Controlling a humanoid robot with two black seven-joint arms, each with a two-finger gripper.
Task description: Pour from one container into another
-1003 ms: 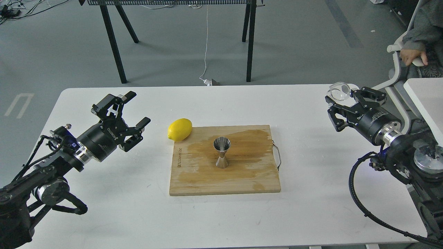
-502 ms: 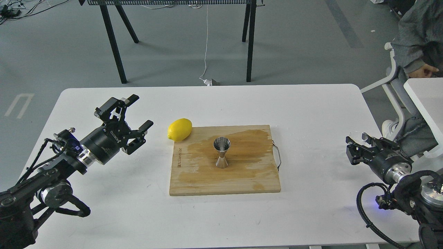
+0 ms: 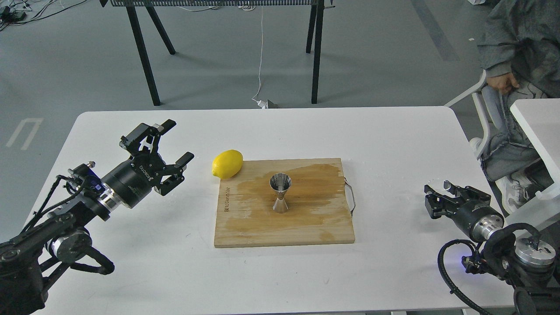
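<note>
Take the pale wooden cutting board (image 3: 284, 218) with its wire handle as your landmark; it lies in the middle of the white bench (image 3: 262, 131), and a darker wet-looking stain spreads across its far half. The shiny stainless-steel hourglass-shaped jigger (image 3: 280, 193) stands upright near the board's centre, open cone facing up, touched by neither arm. A yellow lemon (image 3: 227, 164) lies on the board's far left corner, partly over its edge.

Your left end effector (image 3: 168, 146) hovers above the bench well to the left of the board, beyond the lemon. Its two black fingers are spread wide apart with nothing between them.

Your right end effector (image 3: 437, 194) sits low over the bench, well to the right of the board and near the bench's right edge. The small clear glass cup (image 3: 439, 183) shows only as a faint transparent rim at the fingertips, so you will find it there, far from the jigger. The fingers appear drawn in around that rim, holding the cup, though the glass is hard to make out against the white surface. You cannot tell from this view whether anything is inside the cup, nor how far it tilts.
</note>
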